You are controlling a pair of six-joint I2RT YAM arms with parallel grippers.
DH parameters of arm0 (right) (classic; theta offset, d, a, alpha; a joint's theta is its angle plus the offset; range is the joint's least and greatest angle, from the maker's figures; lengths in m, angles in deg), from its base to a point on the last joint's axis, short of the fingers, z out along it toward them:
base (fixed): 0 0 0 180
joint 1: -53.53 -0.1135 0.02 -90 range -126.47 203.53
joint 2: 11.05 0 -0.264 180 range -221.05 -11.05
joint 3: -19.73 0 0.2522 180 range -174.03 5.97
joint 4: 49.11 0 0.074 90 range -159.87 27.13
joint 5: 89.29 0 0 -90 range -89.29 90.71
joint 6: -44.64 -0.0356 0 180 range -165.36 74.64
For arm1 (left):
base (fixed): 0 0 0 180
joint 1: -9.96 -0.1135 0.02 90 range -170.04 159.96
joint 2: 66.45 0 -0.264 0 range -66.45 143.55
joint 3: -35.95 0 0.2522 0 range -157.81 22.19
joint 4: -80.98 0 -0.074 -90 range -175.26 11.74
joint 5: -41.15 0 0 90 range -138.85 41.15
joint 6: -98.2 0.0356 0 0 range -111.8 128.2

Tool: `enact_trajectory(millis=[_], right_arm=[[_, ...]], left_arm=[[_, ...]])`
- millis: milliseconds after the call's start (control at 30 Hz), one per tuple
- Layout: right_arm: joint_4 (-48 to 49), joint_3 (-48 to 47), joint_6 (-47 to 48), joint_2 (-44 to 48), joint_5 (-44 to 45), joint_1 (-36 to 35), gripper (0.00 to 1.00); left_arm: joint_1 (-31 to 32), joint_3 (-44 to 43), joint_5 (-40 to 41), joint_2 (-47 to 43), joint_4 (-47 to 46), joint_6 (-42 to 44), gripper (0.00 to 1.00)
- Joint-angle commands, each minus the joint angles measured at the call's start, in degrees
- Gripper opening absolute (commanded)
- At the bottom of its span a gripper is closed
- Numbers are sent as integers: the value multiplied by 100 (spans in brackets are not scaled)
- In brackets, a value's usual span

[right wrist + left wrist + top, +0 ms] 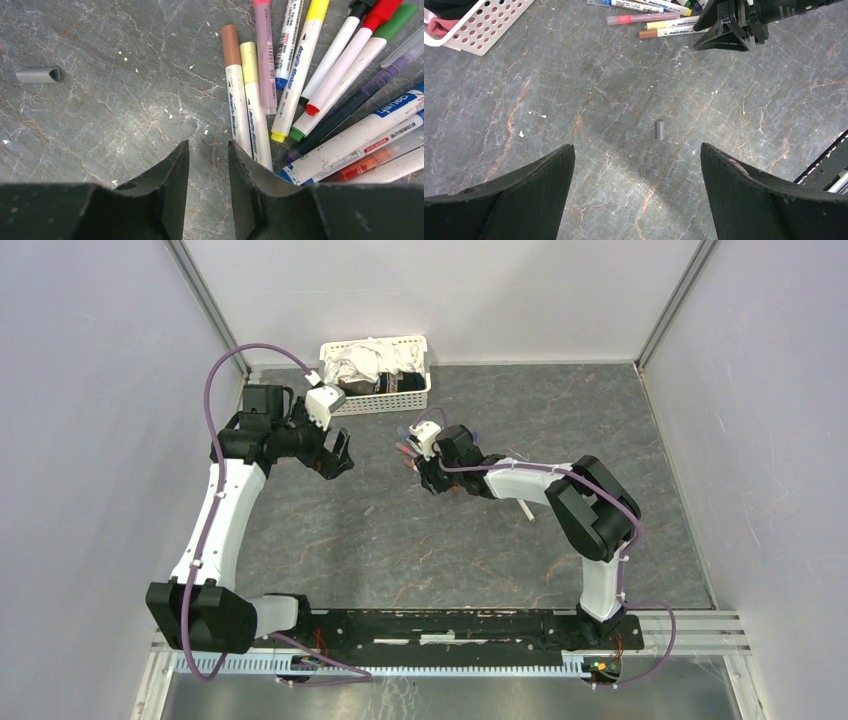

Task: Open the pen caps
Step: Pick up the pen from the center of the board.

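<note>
Looking down from above: two arms, one white basket (410, 390) of cloths at the far edge of the grey table (400, 550), and one small cluster of pens (404, 449) near mid-table. Left pincer (335, 460) spread wide, off to the left of the cluster, holding nothing. Right pincer (422, 472) right at the pens, too small here to judge.

Turning to the left wrist: two black fingers (524, 195) far apart, with nothing between them but table. One loose grey cap (659, 130) lying ahead, touching neither finger. Beyond, at the top edge, a row of pens: three readable (pink, pale yellow, brown), the rest cut off. Right pincer just beside them, and one basket corner at top left.

Turning to the right wrist: pincer narrow, with a slim empty gap, its tips just short of the brown and pale-yellow pens. Roughly a dozen pens fanned out on the table, with one end each of brown, pale yellow, pink, yellow, black, red, green and purple, and others partly out of frame. Same single grey cap alone at far left, well apart from the fan.
</note>
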Motion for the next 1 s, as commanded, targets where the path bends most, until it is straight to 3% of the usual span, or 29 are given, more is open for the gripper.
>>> enact_trajectory(millis=[0, 633, 867, 967], right_arm=[[65, -183, 56, 105, -75, 81, 39], [92, -92, 80, -471, 78, 94, 37], [46, -104, 305, -540, 338, -198, 23], [150, 62, 341, -403, 220, -204, 8]], left_arm=[[-10, 10, -173, -130, 52, -186, 100], [-10, -6, -207, -157, 72, -153, 100], [-10, 70, -369, -141, 195, 141, 100], [-10, 367, -578, -201, 340, 763, 100]])
